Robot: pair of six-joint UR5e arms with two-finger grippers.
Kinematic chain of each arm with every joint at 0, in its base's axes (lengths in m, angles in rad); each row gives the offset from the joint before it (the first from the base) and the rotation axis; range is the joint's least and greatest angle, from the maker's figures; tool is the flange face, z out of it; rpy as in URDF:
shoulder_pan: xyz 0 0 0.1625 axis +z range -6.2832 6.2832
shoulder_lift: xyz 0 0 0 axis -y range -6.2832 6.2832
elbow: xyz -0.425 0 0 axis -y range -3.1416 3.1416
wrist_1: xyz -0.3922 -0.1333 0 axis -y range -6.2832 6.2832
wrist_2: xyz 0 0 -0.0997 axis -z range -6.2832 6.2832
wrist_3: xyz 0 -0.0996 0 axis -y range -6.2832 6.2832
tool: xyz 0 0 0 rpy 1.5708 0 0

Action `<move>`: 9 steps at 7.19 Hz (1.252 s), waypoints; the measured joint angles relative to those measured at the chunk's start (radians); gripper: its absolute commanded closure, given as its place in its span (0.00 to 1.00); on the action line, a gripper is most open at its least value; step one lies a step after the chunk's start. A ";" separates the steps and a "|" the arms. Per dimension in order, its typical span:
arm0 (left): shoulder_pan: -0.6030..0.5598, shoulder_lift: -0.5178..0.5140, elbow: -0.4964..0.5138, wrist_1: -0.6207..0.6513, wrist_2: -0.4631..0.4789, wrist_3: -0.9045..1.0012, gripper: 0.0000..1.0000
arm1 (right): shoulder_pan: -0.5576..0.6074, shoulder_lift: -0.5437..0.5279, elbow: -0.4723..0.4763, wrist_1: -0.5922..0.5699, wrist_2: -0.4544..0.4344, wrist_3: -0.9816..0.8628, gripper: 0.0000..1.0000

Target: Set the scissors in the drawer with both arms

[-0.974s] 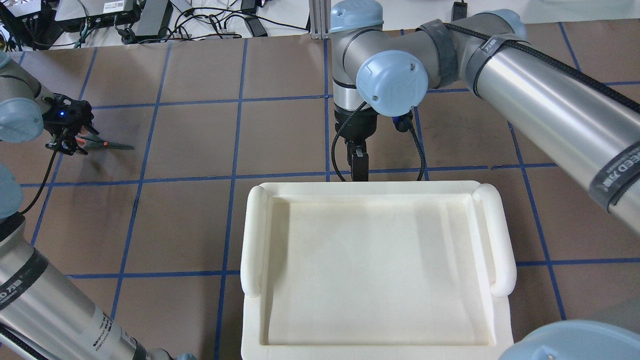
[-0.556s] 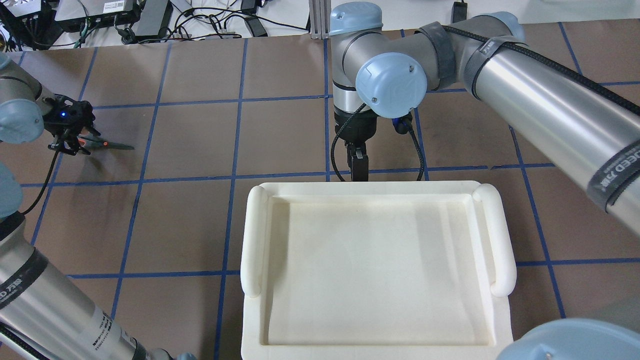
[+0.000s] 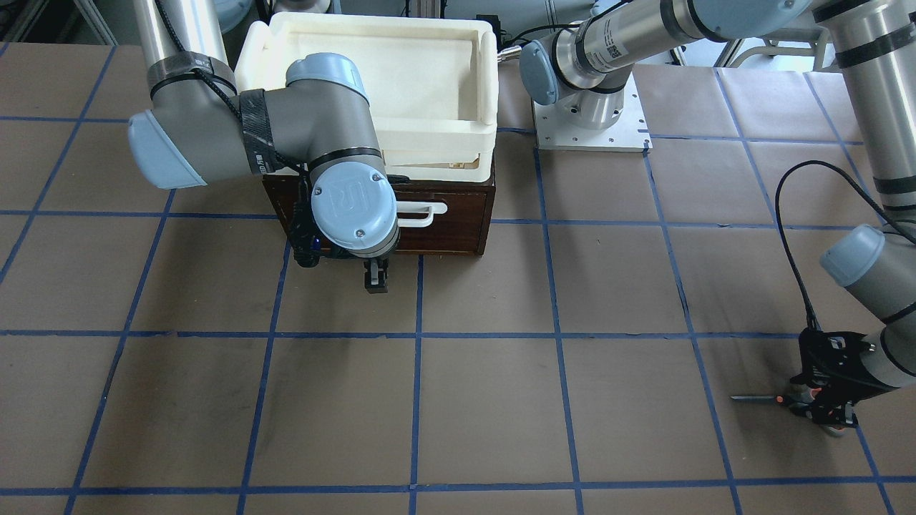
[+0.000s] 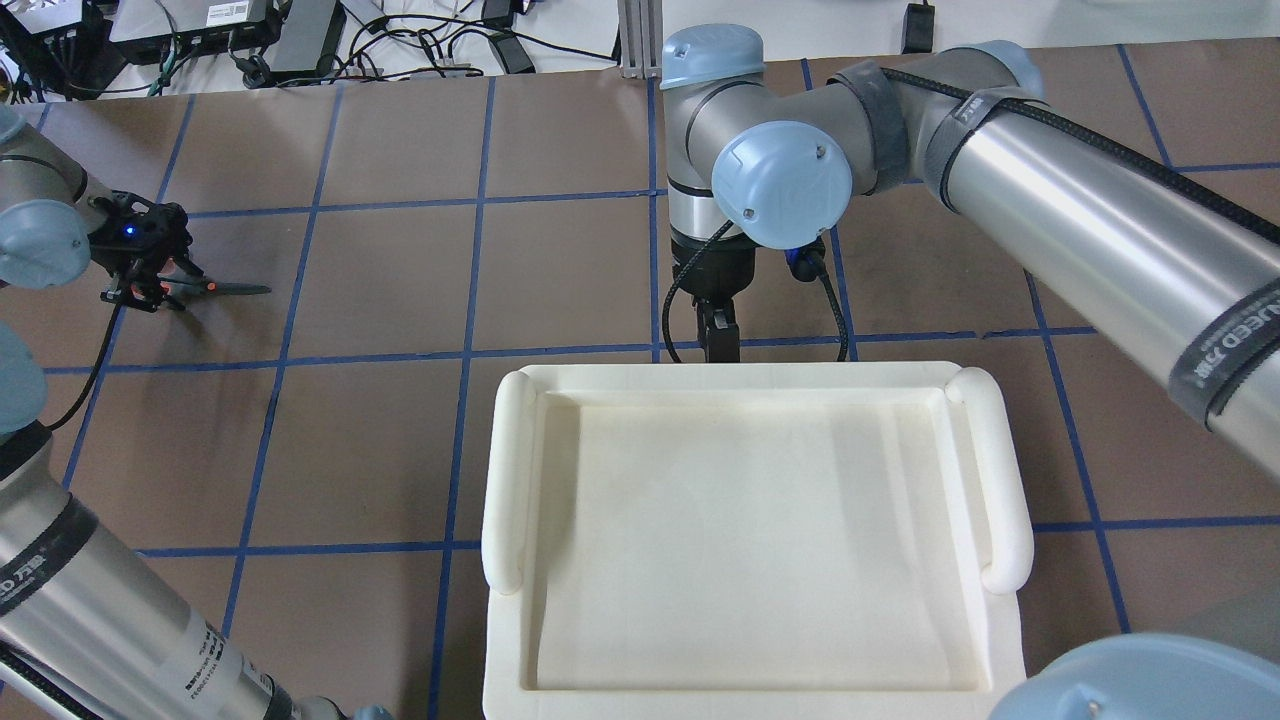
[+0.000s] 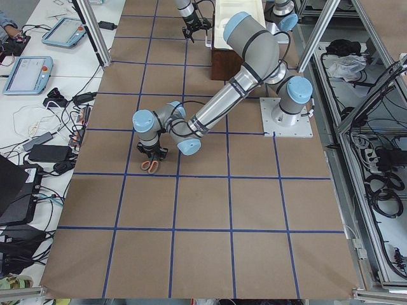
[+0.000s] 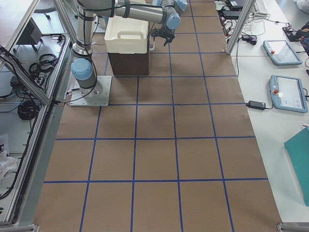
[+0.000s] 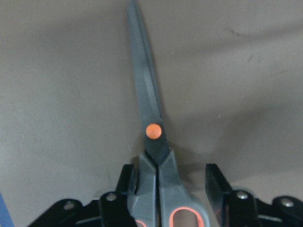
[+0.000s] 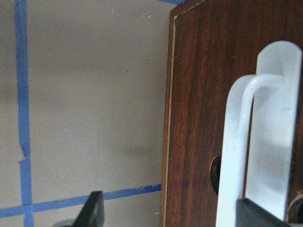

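Observation:
The scissors (image 7: 151, 123) lie flat on the brown table at the robot's far left, blades (image 4: 225, 288) pointing toward the table's middle. My left gripper (image 7: 173, 177) is open and straddles the grey handle. One finger touches the handle and the other stands apart from it. The dark brown drawer (image 3: 458, 222) sits under the cream tray, its white bar handle (image 8: 270, 118) facing away from the robot. My right gripper (image 3: 376, 280) hangs open just in front of that handle, well above the table, holding nothing.
A cream-white plastic tray (image 4: 505, 480) rests on top of the drawer box. The right arm's cable (image 4: 680, 290) loops beside its gripper. Blue tape lines grid the table. Cables and electronics (image 4: 250, 30) lie beyond the table's far edge.
The left gripper has closed slightly over the scissors' handle. The right arm's wrist has moved a little in front of the drawer. The scissors have not moved.

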 measured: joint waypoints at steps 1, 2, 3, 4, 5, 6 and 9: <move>0.000 -0.001 0.000 0.000 0.000 0.000 0.66 | 0.000 0.000 0.002 0.000 0.000 0.000 0.00; 0.000 -0.001 0.000 0.000 -0.001 0.000 0.86 | 0.000 0.000 0.002 0.001 0.000 0.000 0.00; 0.000 -0.001 0.000 0.000 -0.001 -0.004 0.90 | 0.000 0.001 0.003 0.003 0.009 0.000 0.00; 0.000 -0.001 0.000 0.000 -0.001 -0.010 0.93 | 0.000 0.002 0.005 0.004 0.027 0.000 0.00; 0.000 0.000 0.000 0.000 -0.001 -0.014 1.00 | 0.000 0.003 0.010 0.004 0.043 0.000 0.00; 0.000 0.002 0.000 -0.001 -0.001 -0.015 1.00 | 0.000 0.004 0.017 0.004 0.049 0.000 0.00; -0.003 0.031 0.000 -0.036 0.000 -0.019 1.00 | 0.000 0.006 0.027 0.004 0.054 -0.008 0.00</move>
